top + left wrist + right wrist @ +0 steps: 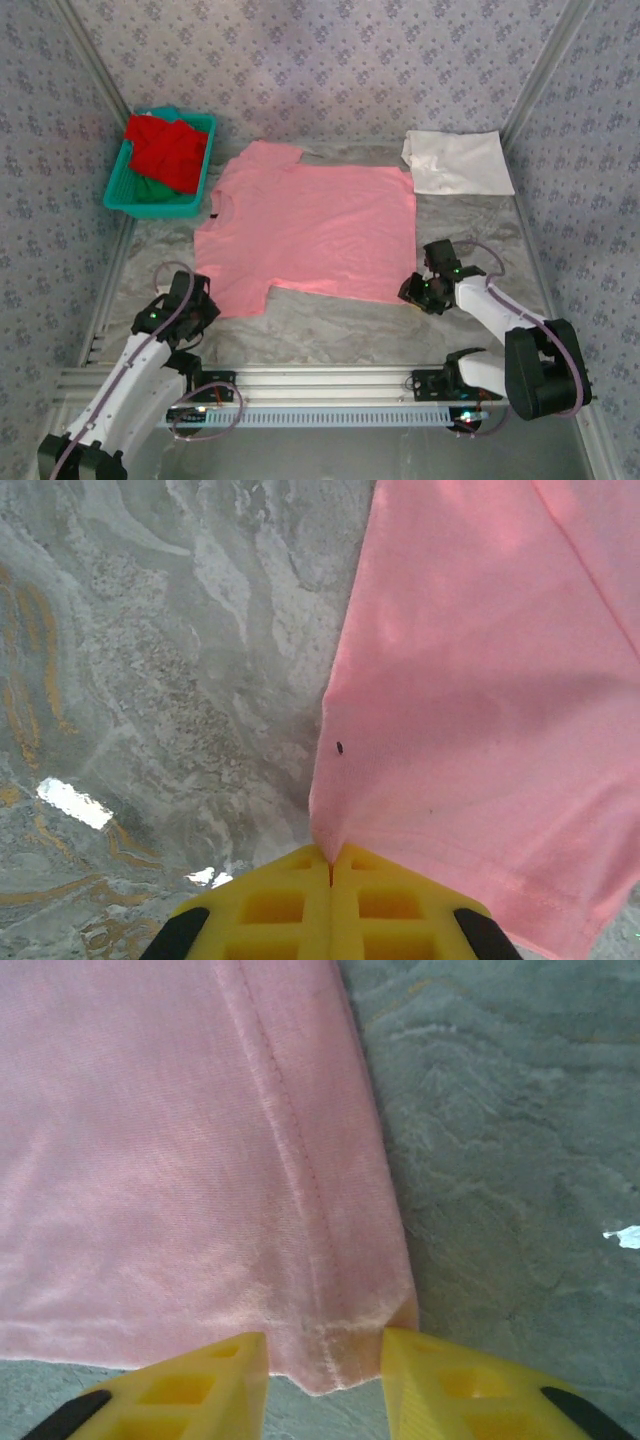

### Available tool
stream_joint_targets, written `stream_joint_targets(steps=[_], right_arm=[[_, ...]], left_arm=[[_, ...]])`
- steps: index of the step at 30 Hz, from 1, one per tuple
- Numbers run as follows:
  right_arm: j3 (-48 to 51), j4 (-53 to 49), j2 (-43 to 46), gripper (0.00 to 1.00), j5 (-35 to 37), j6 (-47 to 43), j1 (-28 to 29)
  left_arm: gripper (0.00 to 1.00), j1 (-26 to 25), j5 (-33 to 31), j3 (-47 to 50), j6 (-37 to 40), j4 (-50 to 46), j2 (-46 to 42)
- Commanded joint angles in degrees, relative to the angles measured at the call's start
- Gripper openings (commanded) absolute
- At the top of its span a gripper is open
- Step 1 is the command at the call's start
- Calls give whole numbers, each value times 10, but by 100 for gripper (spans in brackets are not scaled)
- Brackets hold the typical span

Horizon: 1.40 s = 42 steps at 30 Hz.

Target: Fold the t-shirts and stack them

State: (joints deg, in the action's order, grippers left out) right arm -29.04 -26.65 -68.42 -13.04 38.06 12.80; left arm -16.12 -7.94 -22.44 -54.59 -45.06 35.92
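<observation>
A light pink short-sleeved cotton t-shirt lies spread flat in the middle of a grey marbled table, its neck towards the left and its bottom hem towards the right. The left gripper is clenched on a corner of the near sleeve, its yellow fingers pressed together with pink cloth puckering out from the pinch. The right gripper is at the near hem corner, and its yellow fingers stand apart on either side of the stitched corner, not yet clamped on it. Taking both near corners likely prepares a fold lifted away from the arms. The shirt looks smooth and mostly unwrinkled, with a double-stitched hem. A folded white cloth t-shirt rests at the far right, probably the start of the stack. A teal plastic basket at the far left holds a crumpled red shirt over a green one.
</observation>
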Motion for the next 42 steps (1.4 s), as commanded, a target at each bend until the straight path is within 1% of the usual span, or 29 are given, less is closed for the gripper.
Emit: stream_joint_targets(steps=[1,3,6,8,13,16,18,22,24,25,26,30,33,35,38,40,42], right_arm=[[3,-11,4,38,21,11,3],[-5,-30,17,42,34,12,5],[-9,-56,44,42,56,11,5],[-9,-70,47,42,55,11,4],[-5,-33,13,43,46,10,6],[-5,-13,-8,41,41,10,9],[-6,-3,-15,37,39,11,12],[-17,-7,-20,16,52,-3,14],[-17,-8,-15,4,51,-3,12],[-18,-10,-11,1,52,-4,12],[-18,-16,-7,0,53,-4,11],[-10,-35,23,0,43,0,3],[-5,-48,41,0,25,5,-10],[-1,-58,62,0,25,9,-13],[9,-75,91,0,25,19,-16],[16,-75,107,0,28,21,-18],[22,-98,125,0,28,26,-20]], left_arm=[[0,3,7,-5,-4,-11,-10],[0,3,9,-4,-4,-9,-11],[0,3,11,-2,-3,-6,-9],[0,3,10,0,-2,-4,-9],[0,3,13,10,-4,7,-6],[0,3,16,10,-5,10,-3],[0,3,16,6,-3,10,-5],[0,1,9,-16,-1,-3,-14],[0,-2,0,-34,-6,-21,-15],[0,-5,-6,-45,-11,-31,-16],[0,-10,-13,-54,-17,-39,-17],[0,-38,-41,-75,-42,-65,-31],[0,-56,-43,-79,-68,-81,-30],[0,-77,-51,-85,-81,-95,-29],[0,-128,-91,-97,-117,-126,-39],[0,-169,-126,-110,-143,-146,-50],[0,-211,-168,-123,-171,-176,-56]])
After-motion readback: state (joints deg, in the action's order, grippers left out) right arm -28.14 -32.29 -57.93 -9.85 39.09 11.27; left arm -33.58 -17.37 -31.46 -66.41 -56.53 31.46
